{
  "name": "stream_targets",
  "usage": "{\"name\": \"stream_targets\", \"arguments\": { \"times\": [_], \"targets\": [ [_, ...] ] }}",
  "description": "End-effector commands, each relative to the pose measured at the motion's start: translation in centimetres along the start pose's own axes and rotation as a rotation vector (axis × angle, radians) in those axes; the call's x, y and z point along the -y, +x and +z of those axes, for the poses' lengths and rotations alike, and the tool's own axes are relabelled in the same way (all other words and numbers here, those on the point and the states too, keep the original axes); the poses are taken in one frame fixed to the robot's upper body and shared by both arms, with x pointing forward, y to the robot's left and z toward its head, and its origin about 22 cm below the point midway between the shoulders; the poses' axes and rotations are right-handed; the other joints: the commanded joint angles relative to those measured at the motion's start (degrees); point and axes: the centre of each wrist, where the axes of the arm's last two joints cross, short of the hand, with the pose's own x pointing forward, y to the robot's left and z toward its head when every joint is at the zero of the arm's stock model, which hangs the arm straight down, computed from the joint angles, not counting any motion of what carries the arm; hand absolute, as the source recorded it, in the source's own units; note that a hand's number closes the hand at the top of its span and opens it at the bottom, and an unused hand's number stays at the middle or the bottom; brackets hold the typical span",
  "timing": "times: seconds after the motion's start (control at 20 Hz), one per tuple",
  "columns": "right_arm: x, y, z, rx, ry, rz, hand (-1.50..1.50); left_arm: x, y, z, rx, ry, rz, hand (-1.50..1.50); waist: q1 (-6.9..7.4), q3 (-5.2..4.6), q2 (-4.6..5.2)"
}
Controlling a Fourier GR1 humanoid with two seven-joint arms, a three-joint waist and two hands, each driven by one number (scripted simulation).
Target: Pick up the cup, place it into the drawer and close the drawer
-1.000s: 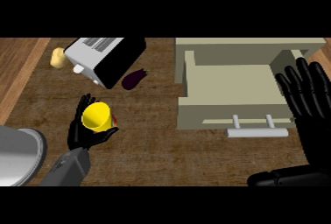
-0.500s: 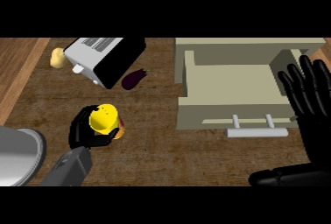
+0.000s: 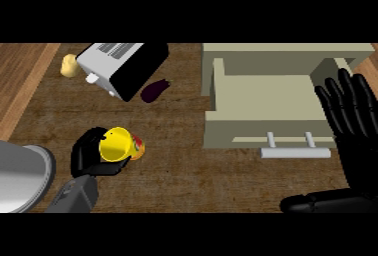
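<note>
The left robot hand (image 3: 94,154) is curled round the tilted yellow cup (image 3: 118,144) near the worktop's (image 3: 184,170) left edge, while the right robot hand (image 3: 353,107) rests fingers straight beside the open drawer (image 3: 267,100).

A toaster (image 3: 122,67) is sitting well beyond the left hand (image 3: 92,155), a dark eggplant (image 3: 154,90) lying just beside it. A grey round object (image 3: 22,175) is showing left of that hand.
</note>
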Motion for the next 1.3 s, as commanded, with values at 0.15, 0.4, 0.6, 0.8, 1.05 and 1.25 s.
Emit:
{"name": "stream_targets", "arguments": {
  "times": [0.15,0.4,0.6,0.8,1.05,1.25],
  "targets": [
    [1.4,1.9,-1.3,-0.005,-0.002,-0.011,-1.50,0.4,1.5,-1.4,0.162,-0.107,0.109,1.50,0.44,-0.02,-0.12],
    [1.3,0.9,0.3,-0.018,-0.026,0.017,-1.50,4.9,4.2,-3.2,0.169,-0.236,0.100,1.50,1.25,0.13,-0.62],
    [2.0,0.2,0.0,-0.035,-0.025,-0.003,-1.50,8.0,8.0,-5.9,0.170,-0.318,0.132,1.50,1.45,0.14,-0.60],
    [1.7,1.7,0.7,-0.009,-0.012,0.008,-1.50,12.5,10.7,-7.1,0.174,-0.296,0.153,1.50,0.38,0.04,-0.28],
    [0.3,0.8,0.9,-0.011,-0.021,-0.009,-1.50,16.4,15.6,-9.7,0.181,-0.314,0.164,1.50,-0.06,0.01,-0.14],
    [0.4,-0.3,0.0,-0.007,-0.009,0.006,-1.50,19.2,17.4,-11.5,0.194,-0.334,0.126,1.50,-0.15,0.00,0.02]
  ]
}}
